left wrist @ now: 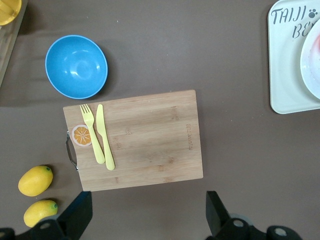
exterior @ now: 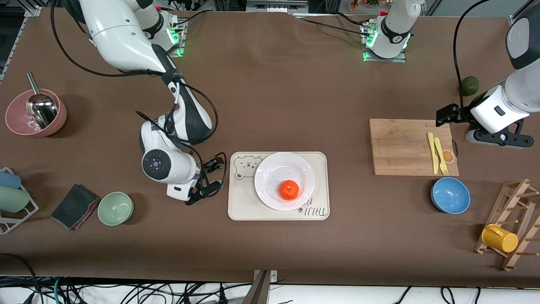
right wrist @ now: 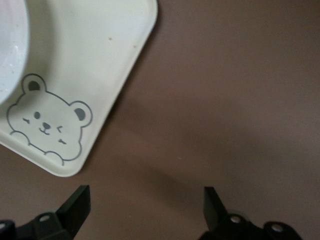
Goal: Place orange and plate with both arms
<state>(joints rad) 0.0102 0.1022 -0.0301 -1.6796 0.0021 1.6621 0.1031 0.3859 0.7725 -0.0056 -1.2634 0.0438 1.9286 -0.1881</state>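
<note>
The orange (exterior: 289, 189) lies in the white plate (exterior: 270, 173), which rests on the cream bear-printed tray (exterior: 240, 207) at mid-table. My right gripper (exterior: 213, 175) hangs low over the bare table beside the tray's bear end, open and holding nothing. The right wrist view shows that gripper (right wrist: 145, 210) over brown table, with the tray corner (right wrist: 85, 75) and the plate's rim (right wrist: 10, 45) ahead. My left gripper (exterior: 498, 138) is open and holding nothing, high over the table at the left arm's end. In the left wrist view it (left wrist: 147, 215) is just off the cutting board's edge.
A wooden cutting board (exterior: 400, 145) carries a yellow fork (exterior: 441, 157) and knife (exterior: 432, 152). A blue bowl (exterior: 450, 195) and a rack with a yellow mug (exterior: 500, 237) stand nearer the camera. Two lemons (left wrist: 35, 181) lie by the board. A pink bowl (exterior: 17, 122), green bowl (exterior: 115, 208) and dark cloth (exterior: 74, 206) sit at the right arm's end.
</note>
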